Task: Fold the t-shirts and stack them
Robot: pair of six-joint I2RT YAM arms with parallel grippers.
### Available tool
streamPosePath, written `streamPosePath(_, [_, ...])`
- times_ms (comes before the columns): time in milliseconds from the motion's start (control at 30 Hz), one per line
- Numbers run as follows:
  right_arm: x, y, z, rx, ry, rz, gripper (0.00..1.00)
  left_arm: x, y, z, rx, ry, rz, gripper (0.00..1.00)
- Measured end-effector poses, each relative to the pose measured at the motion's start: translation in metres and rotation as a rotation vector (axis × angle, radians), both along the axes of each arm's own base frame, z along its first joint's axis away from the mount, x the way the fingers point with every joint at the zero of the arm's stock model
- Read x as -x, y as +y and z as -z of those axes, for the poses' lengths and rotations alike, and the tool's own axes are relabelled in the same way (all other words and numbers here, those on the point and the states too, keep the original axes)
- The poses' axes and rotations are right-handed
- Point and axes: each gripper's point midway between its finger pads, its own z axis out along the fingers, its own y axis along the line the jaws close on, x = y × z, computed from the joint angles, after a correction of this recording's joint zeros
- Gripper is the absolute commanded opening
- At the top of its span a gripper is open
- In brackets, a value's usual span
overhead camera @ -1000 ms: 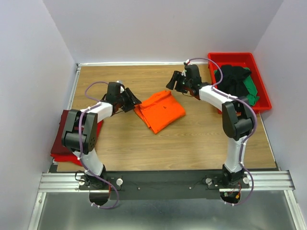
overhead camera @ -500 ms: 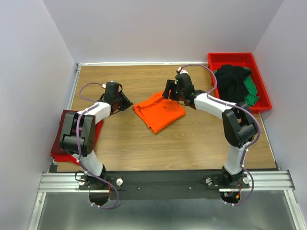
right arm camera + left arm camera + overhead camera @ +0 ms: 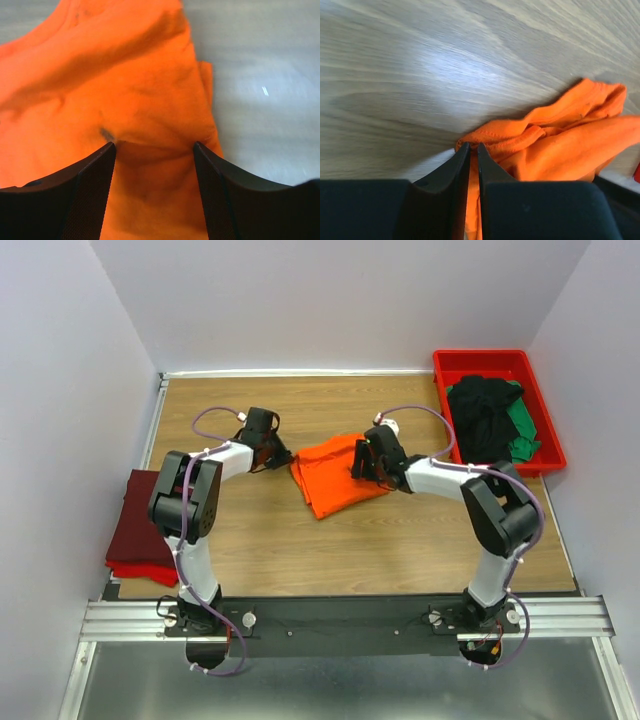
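The bright orange t-shirt point(image 3: 335, 478) lies folded and rumpled on the wooden table's middle. My left gripper point(image 3: 284, 459) is at its left edge. In the left wrist view the gripper point(image 3: 470, 146) is shut on a fold of the orange t-shirt point(image 3: 560, 145), with cloth showing between the fingers. My right gripper point(image 3: 362, 469) is low over the shirt's right part. In the right wrist view the gripper point(image 3: 154, 146) is open, its fingertips point(image 3: 107, 150) pressing on the orange cloth point(image 3: 125, 80). A black t-shirt point(image 3: 484, 408) and a green one point(image 3: 526, 432) lie in the tray. A maroon and red stack point(image 3: 138, 528) lies at the left edge.
The rigid red tray point(image 3: 480, 356) stands at the back right corner. White walls close in the table on the left, back and right. The arm bases sit on a metal rail point(image 3: 340, 615) at the near edge.
Both grippers have moved in to the orange t-shirt: the left one rightward to its left edge, the right one toward the near edge and down onto its right part.
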Motion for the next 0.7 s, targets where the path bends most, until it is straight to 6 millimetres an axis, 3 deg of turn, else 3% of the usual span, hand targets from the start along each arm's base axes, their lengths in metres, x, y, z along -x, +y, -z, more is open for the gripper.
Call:
streamPosePath(200, [0.051,-0.029,-0.001,0.003,0.044,0.025,0.70,0.006,-0.024,0.000,0.001,-0.003,0.053,0.18])
streamPosePath(333, [0.071,-0.040,-0.025,-0.018,0.034,0.035,0.71,0.012,-0.040,0.000,-0.003,-0.007,0.096,0.18])
streamPosePath(367, [0.072,-0.040,-0.032,-0.026,0.022,0.036,0.71,0.012,-0.042,-0.001,-0.004,-0.008,0.103,0.19])
streamPosePath(533, [0.059,-0.041,-0.075,-0.050,-0.068,0.062,0.72,0.001,-0.053,-0.013,-0.012,-0.050,0.137,0.46])
streamPosePath(700, [0.023,-0.026,-0.104,-0.045,-0.139,0.071,0.72,-0.006,-0.048,-0.029,-0.058,-0.092,0.148,0.54])
